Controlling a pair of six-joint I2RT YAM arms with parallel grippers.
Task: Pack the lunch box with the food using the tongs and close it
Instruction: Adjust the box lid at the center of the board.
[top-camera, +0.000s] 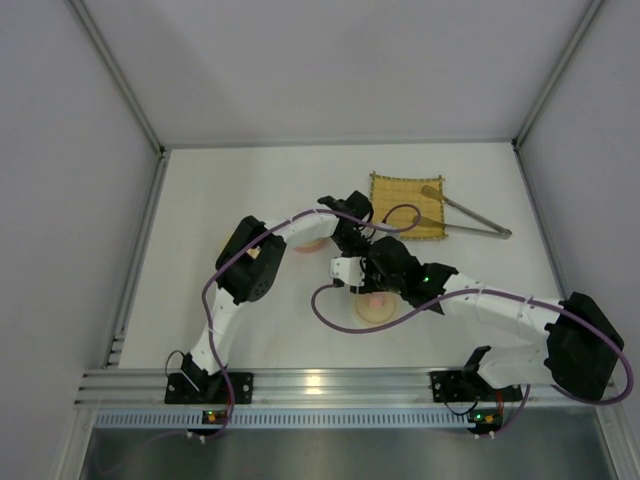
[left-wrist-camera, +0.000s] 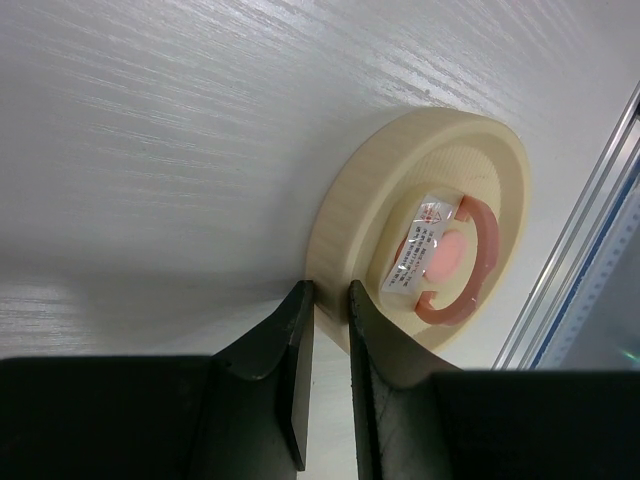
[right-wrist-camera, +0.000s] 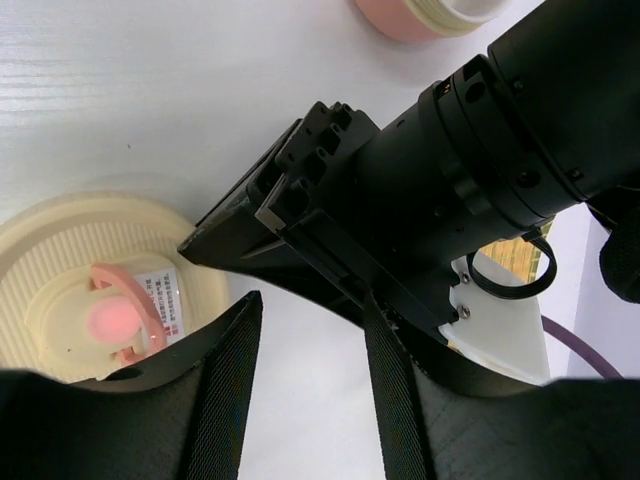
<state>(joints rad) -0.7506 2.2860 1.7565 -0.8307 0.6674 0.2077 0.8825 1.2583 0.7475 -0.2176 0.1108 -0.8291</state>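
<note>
My left gripper (left-wrist-camera: 330, 295) is shut on the rim of a flat round cream lid (left-wrist-camera: 440, 150) with a pink ring and a white sticker. From above, this lid (top-camera: 380, 310) sits near the table's middle, just below both wrists. My right gripper (right-wrist-camera: 310, 300) stands open beside it, with only bare table between its fingers; the left gripper's black body crosses just ahead of it. The lid (right-wrist-camera: 50, 260) shows to the right gripper's left. The silver tongs (top-camera: 475, 218) lie at the back right, partly on a bamboo mat (top-camera: 400, 200). The food is out of view.
A pink round container (right-wrist-camera: 400, 15) stands beyond the left wrist, and shows partly under the left forearm from above (top-camera: 310, 244). An aluminium rail (top-camera: 320, 385) runs along the near edge. Grey walls close the sides and back.
</note>
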